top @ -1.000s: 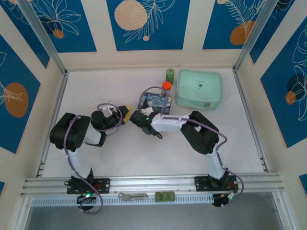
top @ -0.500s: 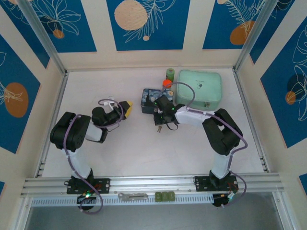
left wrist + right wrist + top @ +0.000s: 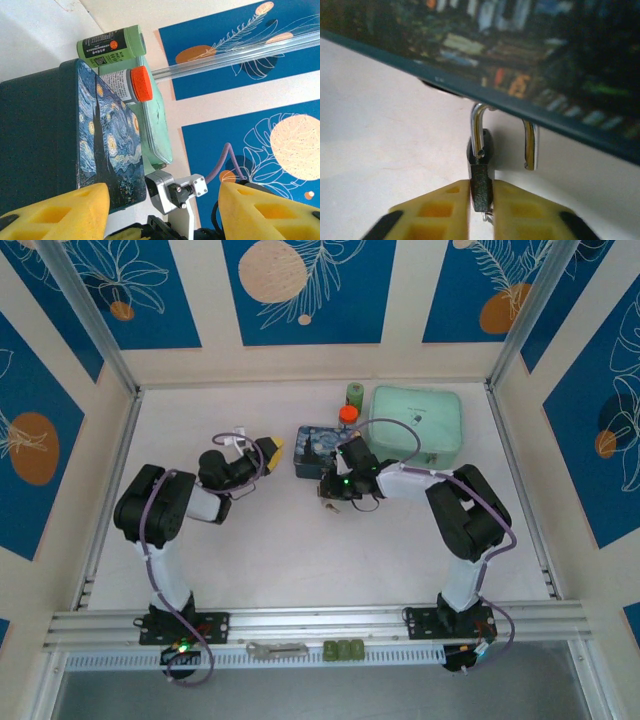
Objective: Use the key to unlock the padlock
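Observation:
The padlock [image 3: 481, 187] has a small dark body, and my right gripper [image 3: 481, 210] is shut on it just in front of the blue starry-night box [image 3: 530, 45]. Its silver shackle [image 3: 478, 127] rises to the box's lower edge. One shackle end looks free beside the body, and a second silver leg [image 3: 530, 145] hangs to the right. A small wire loop [image 3: 486, 216] shows under the padlock; the key itself is hidden. My left gripper [image 3: 162, 215] is open, its yellow pads [image 3: 55, 212] wide apart, facing the box [image 3: 100, 145] from the left. From above, my right gripper [image 3: 328, 490] is at the box's [image 3: 318, 443] front edge.
A mint-green pouch [image 3: 415, 425] lies right of the box. A green bottle [image 3: 355, 393] and an orange-capped bottle [image 3: 347, 416] stand behind it. A flat grey metal tool [image 3: 277, 648] and green blocks [image 3: 343, 649] rest on the front rail. Both forearms reach across the table's middle.
My right gripper turned in place at the box's front edge. My left gripper moved up and right, closer to the box.

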